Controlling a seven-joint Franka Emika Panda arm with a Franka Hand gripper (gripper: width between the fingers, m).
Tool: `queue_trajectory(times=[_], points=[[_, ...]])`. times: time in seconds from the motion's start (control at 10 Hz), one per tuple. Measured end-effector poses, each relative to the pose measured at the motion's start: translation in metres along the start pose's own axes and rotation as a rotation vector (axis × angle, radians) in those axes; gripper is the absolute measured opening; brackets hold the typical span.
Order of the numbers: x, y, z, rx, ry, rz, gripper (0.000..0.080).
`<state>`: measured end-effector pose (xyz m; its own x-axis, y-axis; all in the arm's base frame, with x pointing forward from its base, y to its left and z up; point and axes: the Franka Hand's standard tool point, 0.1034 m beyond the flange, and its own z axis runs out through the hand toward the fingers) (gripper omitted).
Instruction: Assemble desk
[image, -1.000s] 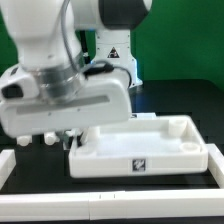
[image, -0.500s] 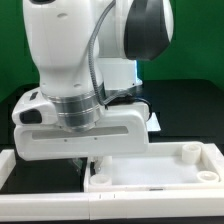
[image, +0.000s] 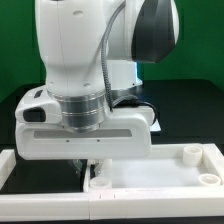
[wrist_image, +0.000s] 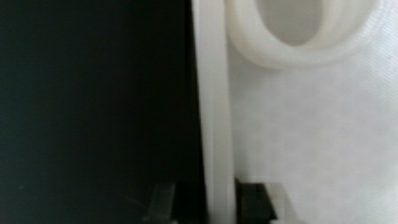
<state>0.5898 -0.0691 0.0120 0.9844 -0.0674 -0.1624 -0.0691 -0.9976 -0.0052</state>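
The desk's white tabletop slab (image: 160, 180) lies on the black table at the exterior view's lower right, underside up, with a raised rim and round sockets (image: 190, 155) at its corners. My gripper (image: 92, 170) comes straight down on the slab's left end, and the wide white hand hides much of it. In the wrist view the gripper (wrist_image: 214, 192) is shut on the slab's thin rim wall (wrist_image: 214, 90). One dark finger (wrist_image: 169, 202) stands outside the wall and the other finger (wrist_image: 262, 198) stands inside it. A round socket (wrist_image: 285, 45) lies just beyond the wall.
A low white rail (image: 6, 165) stands at the exterior view's left. Another white rail (image: 45, 207) runs along the front edge, right below the slab. The arm's white base (image: 125, 75) rises behind, in front of a green backdrop.
The slab has shifted toward the exterior view's right and front with the gripper on its rim. The hand has swung round and come closer to the camera. Little has moved in the last half second.
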Motion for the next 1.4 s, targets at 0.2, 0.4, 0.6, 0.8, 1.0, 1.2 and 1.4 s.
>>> queue_trajectory(times=[0.2, 0.4, 0.6, 0.8, 1.0, 1.2, 1.4], points=[[0.0, 0.0, 0.0, 0.002, 0.0, -0.017, 0.0054], [0.0, 0.0, 0.0, 0.002, 0.0, -0.017, 0.0299], [-0.006, 0.002, -0.015, 0.015, -0.024, -0.048, 0.0432], [-0.037, 0.001, -0.042, 0.031, -0.03, -0.088, 0.0631], [-0.057, 0.001, -0.04, 0.031, -0.029, -0.098, 0.0646], [-0.055, 0.001, -0.039, 0.03, -0.027, -0.098, 0.0649], [-0.056, 0.001, -0.038, 0.03, -0.028, -0.102, 0.0649]])
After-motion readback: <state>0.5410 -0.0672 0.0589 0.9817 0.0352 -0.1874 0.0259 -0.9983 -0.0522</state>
